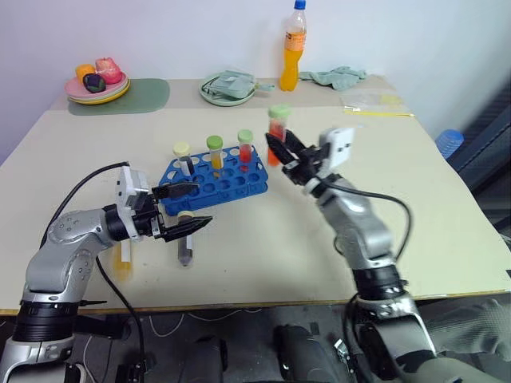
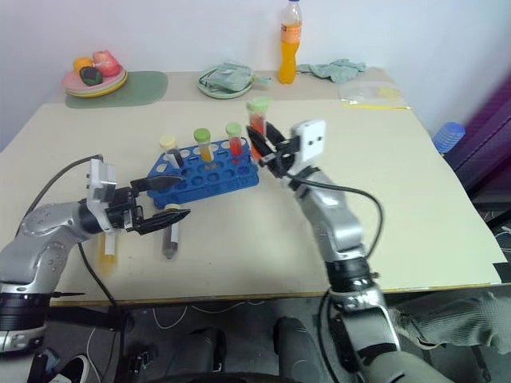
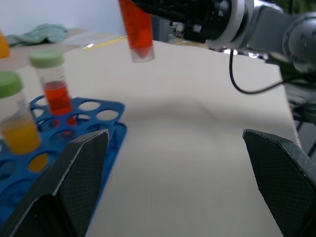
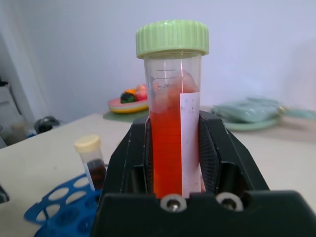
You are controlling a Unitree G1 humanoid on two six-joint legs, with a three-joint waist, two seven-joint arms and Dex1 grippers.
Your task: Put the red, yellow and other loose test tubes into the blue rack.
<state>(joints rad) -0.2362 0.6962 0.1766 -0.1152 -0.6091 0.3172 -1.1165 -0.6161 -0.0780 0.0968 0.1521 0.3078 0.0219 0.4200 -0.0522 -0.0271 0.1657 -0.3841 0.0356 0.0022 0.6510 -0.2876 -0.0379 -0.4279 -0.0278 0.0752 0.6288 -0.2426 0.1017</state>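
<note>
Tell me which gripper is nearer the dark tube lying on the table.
Left. The left gripper hovers just above the dark tube; the right gripper is past the blue rack.

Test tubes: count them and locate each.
6. Three stand in the blue rack: pale-capped tube, yellow tube, red tube. The right tool holds a second red tube. A dark tube and an orange tube lie on the table.

The only marking is on the red tube (image 4: 173, 148) clamped between the jaws of the right gripper (image 4: 174, 163): thin graduation lines above the jaws, with one tiny mark beside them too small to read. Its white label strip (image 4: 189, 143) is blank.
</note>
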